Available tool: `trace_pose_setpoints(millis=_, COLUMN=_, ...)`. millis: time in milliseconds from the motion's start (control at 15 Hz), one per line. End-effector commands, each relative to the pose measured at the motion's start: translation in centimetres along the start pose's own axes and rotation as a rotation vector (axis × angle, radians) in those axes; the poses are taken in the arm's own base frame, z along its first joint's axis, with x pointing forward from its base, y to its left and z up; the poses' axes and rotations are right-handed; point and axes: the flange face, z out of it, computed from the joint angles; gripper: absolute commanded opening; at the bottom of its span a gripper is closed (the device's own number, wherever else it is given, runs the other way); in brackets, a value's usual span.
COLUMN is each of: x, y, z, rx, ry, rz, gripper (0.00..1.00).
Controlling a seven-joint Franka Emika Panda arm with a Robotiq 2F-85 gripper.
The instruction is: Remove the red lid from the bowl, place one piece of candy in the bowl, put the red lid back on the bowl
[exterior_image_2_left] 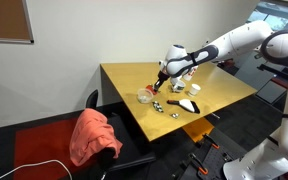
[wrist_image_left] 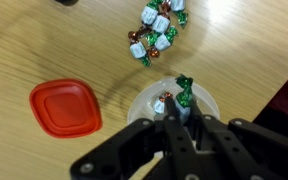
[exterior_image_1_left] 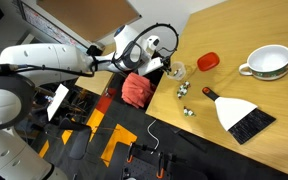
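The small clear glass bowl [wrist_image_left: 174,105] stands uncovered on the wooden table and shows in both exterior views [exterior_image_1_left: 177,70] [exterior_image_2_left: 145,97]. The red lid [wrist_image_left: 66,108] lies flat on the table beside it, apart from the bowl [exterior_image_1_left: 207,61]. My gripper [wrist_image_left: 180,112] is right over the bowl, shut on a green-wrapped candy [wrist_image_left: 184,88] held well above the bowl's mouth. A silver-wrapped piece [wrist_image_left: 162,100] shows inside the bowl. A cluster of loose candies [wrist_image_left: 156,32] lies on the table beyond the bowl [exterior_image_1_left: 184,90].
A large white mug with a green band [exterior_image_1_left: 269,63] and a white dustpan with a black brush [exterior_image_1_left: 242,115] sit further along the table. A red cloth [exterior_image_1_left: 136,90] lies on a chair at the table's edge [exterior_image_2_left: 94,135]. The table edge is close to the bowl.
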Motion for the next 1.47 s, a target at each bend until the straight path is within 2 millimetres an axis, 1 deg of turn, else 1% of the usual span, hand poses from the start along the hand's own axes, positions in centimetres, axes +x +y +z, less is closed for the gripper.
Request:
trace_pose_setpoints(millis=0, x=3.1, y=0.9, z=1.5, rx=0.003, ry=0.028, rz=-0.001, gripper=0.03)
trace_pose_setpoints(millis=200, x=4.7, y=0.7, z=3.2, rx=0.021, ry=0.038, rz=-0.001, gripper=0.03)
trace_pose_setpoints(millis=400, x=5.6, y=0.4, z=4.8, rx=0.031, ry=0.036, rz=-0.009, gripper=0.03)
trace_pose_setpoints(millis=467, x=5.7, y=0.2, z=5.0, rx=0.032, ry=0.034, rz=-0.01, gripper=0.39)
trace_pose_setpoints(millis=533, x=5.8, y=0.1, z=5.2, rx=0.034, ry=0.033, rz=-0.012, gripper=0.4)
trace_pose_setpoints(millis=800, x=5.5, y=0.0, z=5.1, rx=0.047, ry=0.031, rz=-0.025, gripper=0.68)
trace_pose_setpoints(millis=867, x=5.4, y=-0.1, z=4.9, rx=0.048, ry=0.032, rz=-0.027, gripper=0.77)
trace_pose_setpoints(millis=1000, x=5.2, y=0.0, z=4.4, rx=0.048, ry=0.04, rz=-0.022, gripper=0.9)
trace_pose_setpoints(millis=1067, x=5.2, y=0.3, z=3.8, rx=0.06, ry=0.054, rz=-0.011, gripper=0.98)
trace_pose_setpoints(millis=1133, x=5.2, y=0.6, z=3.4, rx=0.07, ry=0.062, rz=-0.002, gripper=1.0)
trace_pose_setpoints(millis=1400, x=5.0, y=2.5, z=0.5, rx=0.131, ry=0.126, rz=0.051, gripper=1.0)
